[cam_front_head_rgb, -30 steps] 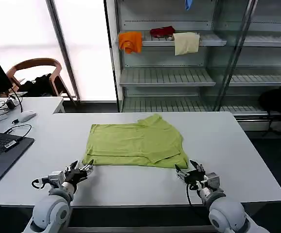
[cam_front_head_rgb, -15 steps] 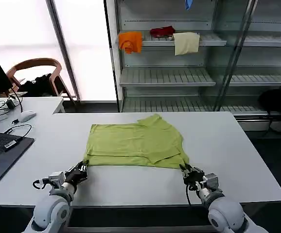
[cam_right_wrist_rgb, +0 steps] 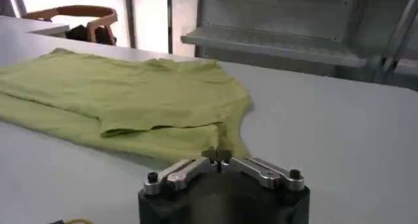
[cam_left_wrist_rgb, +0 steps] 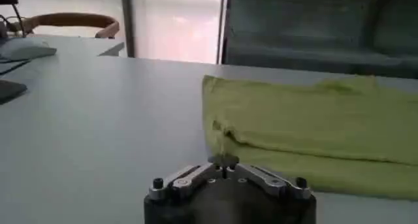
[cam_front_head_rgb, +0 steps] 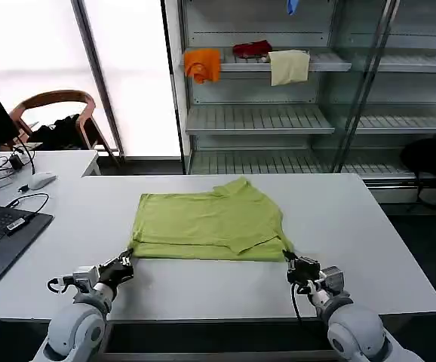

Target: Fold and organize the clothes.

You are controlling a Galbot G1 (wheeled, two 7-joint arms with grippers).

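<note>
Lime T-shirt (cam_front_head_rgb: pixel 209 226) flat at frame centre, partly folded. Left gripper (cam_front_head_rgb: pixel 127 262) clenched on near-left hem corner; right gripper (cam_front_head_rgb: pixel 289 259) clenched on near-right corner. Advised: lift both corners evenly, drag toward near edge, keep hem taut.

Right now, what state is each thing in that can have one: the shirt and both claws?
T-shirt: partly folded, flat on the table, sleeve layer doubled over.
Left claw: shut on the T-shirt's near left corner.
Right claw: shut on the T-shirt's near right corner.
Orange cloth: draped over the shelf edge.
Cream cloth: draped beside it.
</note>
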